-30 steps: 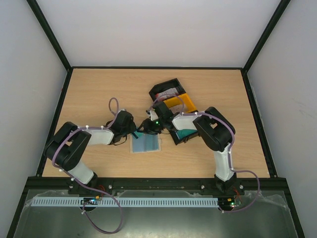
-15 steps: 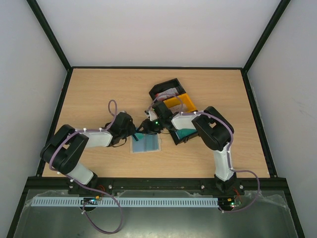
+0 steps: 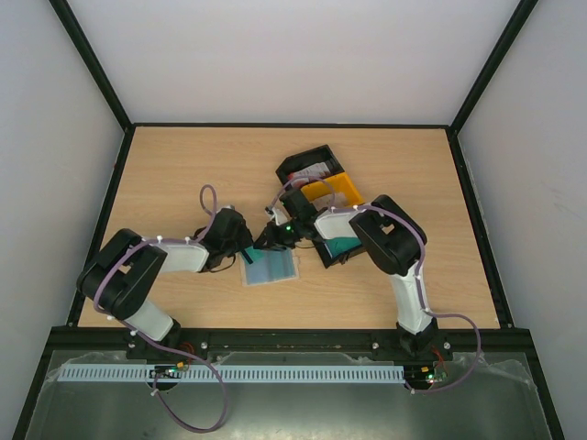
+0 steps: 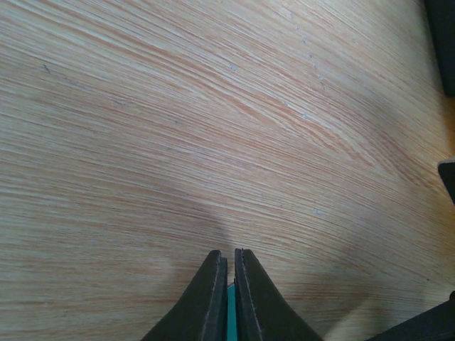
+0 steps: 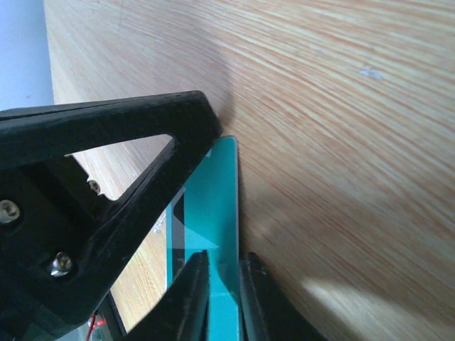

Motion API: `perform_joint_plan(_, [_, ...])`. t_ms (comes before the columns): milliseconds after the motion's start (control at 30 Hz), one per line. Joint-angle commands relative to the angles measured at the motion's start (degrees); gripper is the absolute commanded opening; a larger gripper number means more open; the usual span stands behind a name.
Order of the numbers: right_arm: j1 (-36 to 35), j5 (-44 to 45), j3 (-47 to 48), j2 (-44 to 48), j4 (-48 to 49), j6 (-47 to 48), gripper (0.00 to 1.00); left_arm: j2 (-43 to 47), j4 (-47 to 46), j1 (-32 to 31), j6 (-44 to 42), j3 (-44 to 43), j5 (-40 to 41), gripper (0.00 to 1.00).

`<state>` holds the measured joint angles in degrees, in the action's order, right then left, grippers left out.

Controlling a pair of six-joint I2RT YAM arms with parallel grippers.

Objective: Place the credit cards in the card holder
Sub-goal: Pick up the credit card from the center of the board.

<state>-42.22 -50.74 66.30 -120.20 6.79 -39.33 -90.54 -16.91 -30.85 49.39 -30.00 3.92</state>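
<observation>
Right fingers (image 5: 190,302) have narrowed since earlier frame — now pinching teal card (image 5: 213,192) (left fingers (image 4: 210,298) also clamp it) — handover likely, then into card holder (image 3: 271,267) on counter (image 3: 183,165).

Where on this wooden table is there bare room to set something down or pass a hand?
Free: on the wooden table, the far-left stretch between back edge and left arm, and the right strip past the black-and-yellow plastic tray. Crowded: the middle, where left gripper and right gripper pinch a teal plastic card by the open greyish-blue card holder.
</observation>
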Motion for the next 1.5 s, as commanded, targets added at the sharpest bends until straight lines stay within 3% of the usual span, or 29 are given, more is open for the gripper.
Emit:
perform_joint_plan(0, [-0.5,2.0,-0.1,-2.9,-3.6,-1.0,0.11,-4.8,12.2,-0.4,0.8,4.5,-1.8,0.09])
perform_joint_plan(100, [-0.5,2.6,0.0,-3.0,-3.8,-1.0,0.02,-4.9,11.9,-0.4,0.6,4.6,-1.8,0.09])
perform_joint_plan(367, [-0.4,4.3,-0.5,-2.5,-4.0,-1.2,0.02,-0.4,14.1,0.0,-1.1,2.1,-2.1,0.11])
perform_joint_plan(567, [-0.1,4.5,-1.5,-0.5,-2.5,-2.1,0.02,8.8,17.3,1.2,-1.9,0.3,-2.0,0.23])
perform_joint_plan(767, [0.1,1.3,-5.1,3.4,6.1,-7.7,0.02,18.7,19.1,3.0,-0.3,2.8,-2.5,0.38])
perform_joint_plan(933, [0.3,1.1,-5.7,5.2,6.3,-8.9,0.02,24.5,16.5,4.1,1.5,7.5,-6.0,0.47])
perform_joint_plan(1300, [0.4,1.4,-8.1,9.0,8.1,-11.2,0.02,23.6,5.4,5.3,3.5,13.0,-16.2,0.47])
perform_joint_plan(1467, [0.7,0.9,-10.3,11.0,10.1,-13.6,0.02,26.6,0.6,5.5,7.0,15.7,-18.6,0.63])
